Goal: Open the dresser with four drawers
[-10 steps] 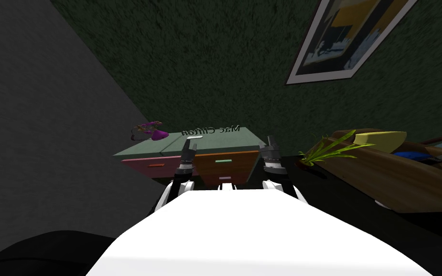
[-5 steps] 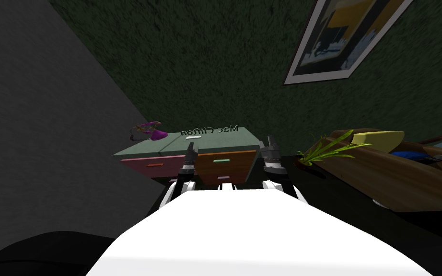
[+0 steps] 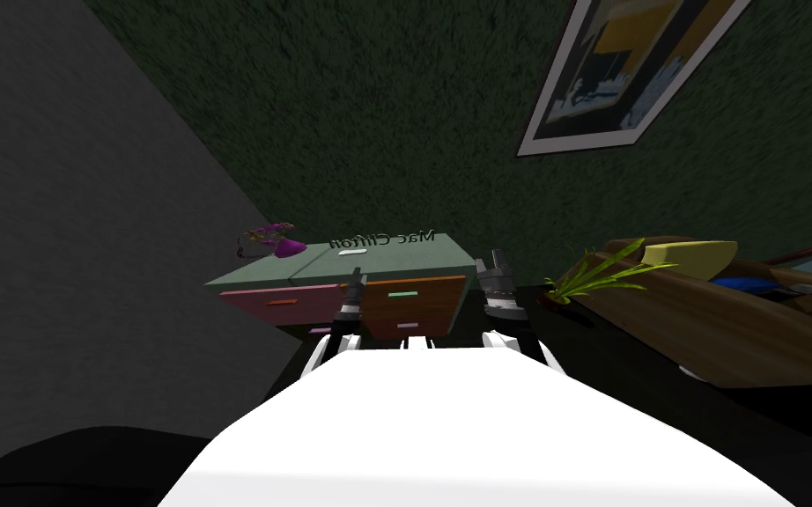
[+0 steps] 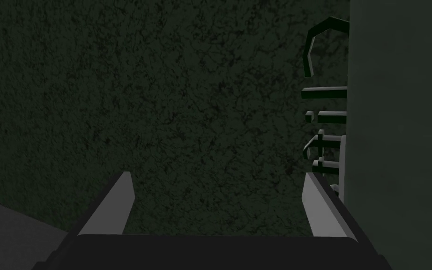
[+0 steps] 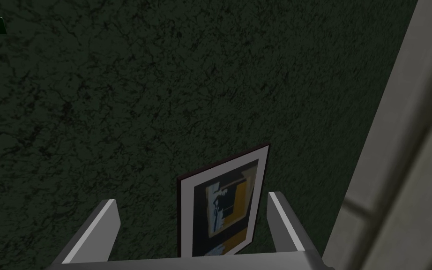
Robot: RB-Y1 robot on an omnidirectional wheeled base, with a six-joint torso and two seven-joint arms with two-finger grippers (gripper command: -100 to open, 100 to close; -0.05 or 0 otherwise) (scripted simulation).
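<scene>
The dresser [image 3: 378, 255] has a grey-green top with raised letters, and stands against the dark green wall. Its upper fronts are a pink drawer [image 3: 259, 306] and an orange-brown drawer [image 3: 422, 304] with a small green handle [image 3: 402, 294]. My left gripper [image 3: 357, 283] is in front of the seam between these two drawers, open and holding nothing. In the left wrist view the left gripper [image 4: 217, 206] faces the wall. The dresser's top [image 4: 398, 140] lies beside one finger, its letters [image 4: 325, 117] edge-on. My right gripper [image 3: 490, 262] is raised beside the dresser's right corner, open [image 5: 191, 220].
A purple object [image 3: 276, 239] sits on the dresser's far left corner. A green plant [image 3: 602, 275] and brown wooden furniture [image 3: 721, 326] stand to the right. A grey wall [image 3: 70, 264] closes the left side. A framed picture [image 3: 624, 70] hangs on the green wall.
My left gripper has moved only a little in front of the upper drawer fronts, still open. The right arm has stayed put.
</scene>
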